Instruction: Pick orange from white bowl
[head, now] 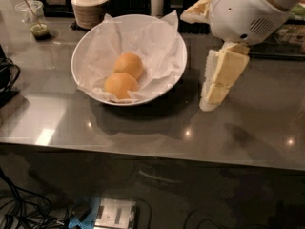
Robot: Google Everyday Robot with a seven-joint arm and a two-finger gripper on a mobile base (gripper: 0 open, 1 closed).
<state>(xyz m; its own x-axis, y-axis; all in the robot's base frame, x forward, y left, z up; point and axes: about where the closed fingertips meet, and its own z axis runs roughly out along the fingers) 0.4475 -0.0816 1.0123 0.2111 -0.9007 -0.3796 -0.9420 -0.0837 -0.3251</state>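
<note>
A wide, shallow white bowl lined with crumpled white paper sits on the grey countertop. Two bread rolls lie in it side by side: one nearer the front and one just behind it. My gripper, cream-coloured and hanging from a bulky white wrist, points down over the countertop just right of the bowl's rim. It is apart from the bowl and holds nothing that I can see.
A small ribbed beige lidded container stands behind the bowl. A clear plastic cup with green residue and a stick is at the far left. Dark containers line the back edge. Cables lie at the left edge.
</note>
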